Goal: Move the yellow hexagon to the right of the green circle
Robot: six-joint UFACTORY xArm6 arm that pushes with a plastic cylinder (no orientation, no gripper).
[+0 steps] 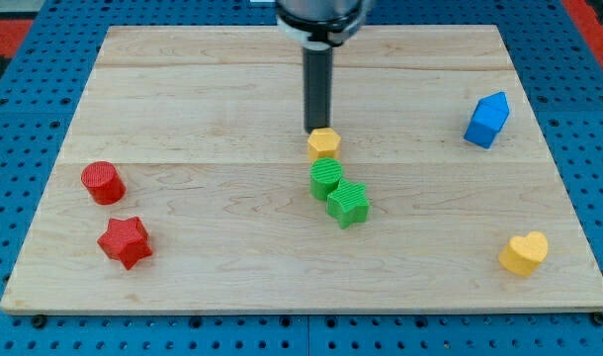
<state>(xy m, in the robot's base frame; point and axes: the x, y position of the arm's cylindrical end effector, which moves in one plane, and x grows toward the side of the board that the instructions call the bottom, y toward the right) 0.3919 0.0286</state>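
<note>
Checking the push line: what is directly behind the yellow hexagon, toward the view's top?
My tip stands right behind the yellow hexagon, at its top edge. Beyond it, only bare board. Whether tip and hexagon actually touch is hidden.

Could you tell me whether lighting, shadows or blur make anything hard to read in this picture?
Camera view: even, soft light, no glare on the board; only faint shadows beneath the blocks. My tip sits sharp just above the yellow hexagon, with the green circle crisp below; the arm's top is cropped by the frame.
</note>
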